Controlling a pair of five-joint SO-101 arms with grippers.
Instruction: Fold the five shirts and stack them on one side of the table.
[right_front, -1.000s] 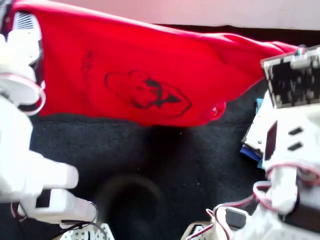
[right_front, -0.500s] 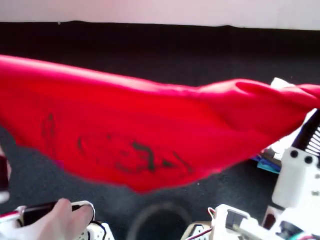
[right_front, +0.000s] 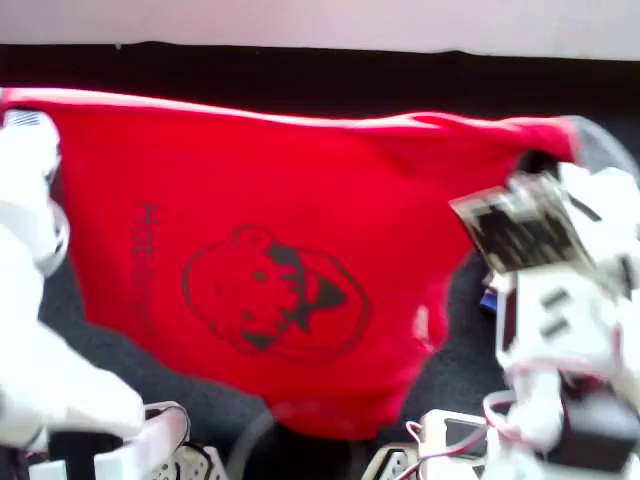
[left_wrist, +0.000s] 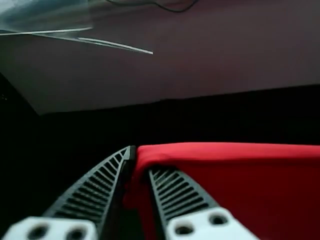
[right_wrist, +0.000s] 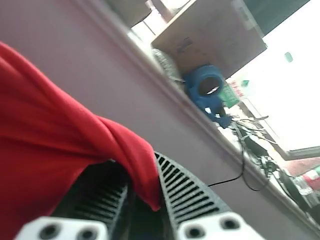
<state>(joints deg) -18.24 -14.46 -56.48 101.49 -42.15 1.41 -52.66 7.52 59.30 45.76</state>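
A red shirt (right_front: 270, 250) with a dark cartoon print hangs spread in the air between the two arms, above the black table (right_front: 300, 65). My left gripper (left_wrist: 136, 160) is shut on one top corner of the red shirt (left_wrist: 240, 175). My right gripper (right_wrist: 145, 175) is shut on the other top corner, where the red shirt (right_wrist: 60, 135) bunches between the ribbed fingers. In the high view the left arm (right_front: 30, 190) stands at the left edge and the right arm (right_front: 560, 270) at the right.
A blue item (right_front: 488, 298) peeks out on the table beside the right arm. The wall (right_front: 320, 18) runs along the table's far edge. The arm bases and cables (right_front: 440, 440) sit at the near edge.
The shirt was higher and more bunched half a second ago; now it is lowered and hangs more spread out, its print facing the camera. Both arms have come back into view at the sides.
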